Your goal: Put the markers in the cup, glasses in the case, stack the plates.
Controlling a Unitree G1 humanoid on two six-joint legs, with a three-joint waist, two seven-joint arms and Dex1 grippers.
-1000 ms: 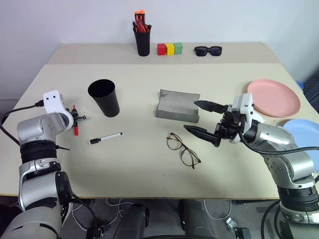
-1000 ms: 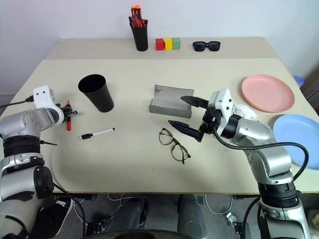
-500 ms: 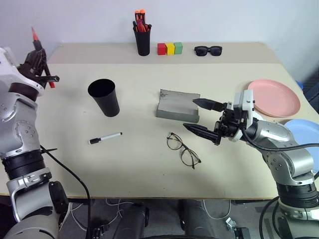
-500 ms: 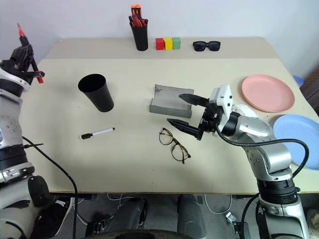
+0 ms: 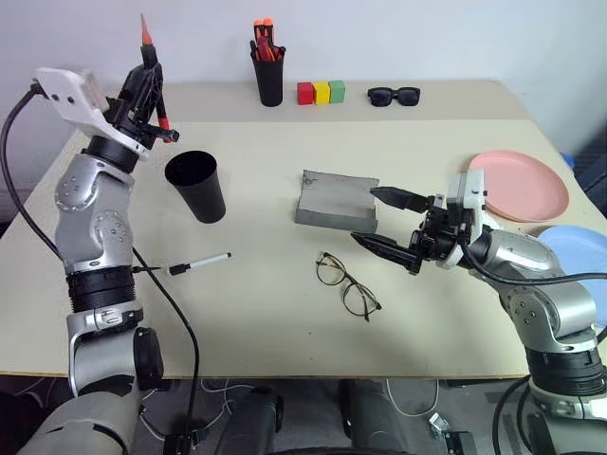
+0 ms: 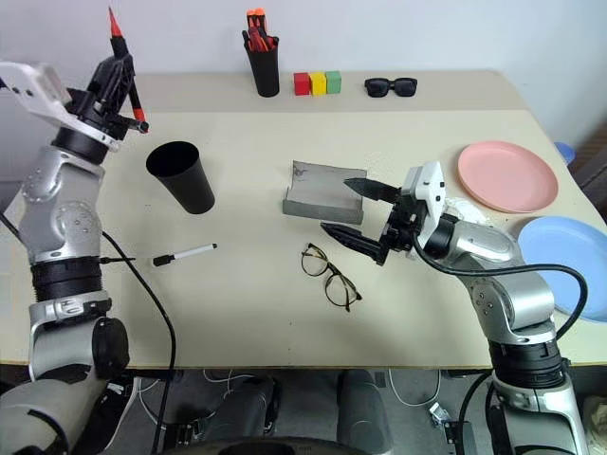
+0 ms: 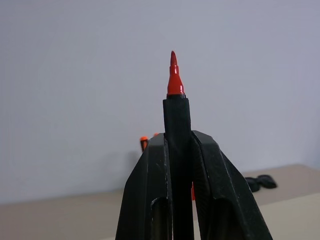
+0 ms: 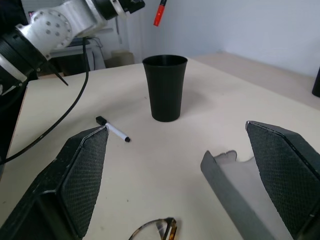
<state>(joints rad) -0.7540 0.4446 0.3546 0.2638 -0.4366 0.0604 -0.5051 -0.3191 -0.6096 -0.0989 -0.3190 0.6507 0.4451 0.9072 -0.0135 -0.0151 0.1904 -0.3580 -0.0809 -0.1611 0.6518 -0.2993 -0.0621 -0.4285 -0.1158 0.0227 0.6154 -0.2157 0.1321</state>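
Above the table's left side: left gripper (image 5: 147,76), clenched on the red-tipped marker (image 5: 146,34), has risen from the tabletop and now stands beside the black cup (image 5: 196,186), ready to drop it in. Right gripper (image 5: 384,226): released, unmoved, just over the glasses (image 5: 347,284).

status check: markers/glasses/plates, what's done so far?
Done: nothing yet. The black cup is empty.
In hand: left claw is shut on the red-tipped marker, raised beside the cup.
Left: white marker lies on the table; glasses lie in front of the open grey case, with the open right claw just beside them; pink plate and blue plate sit unstacked.
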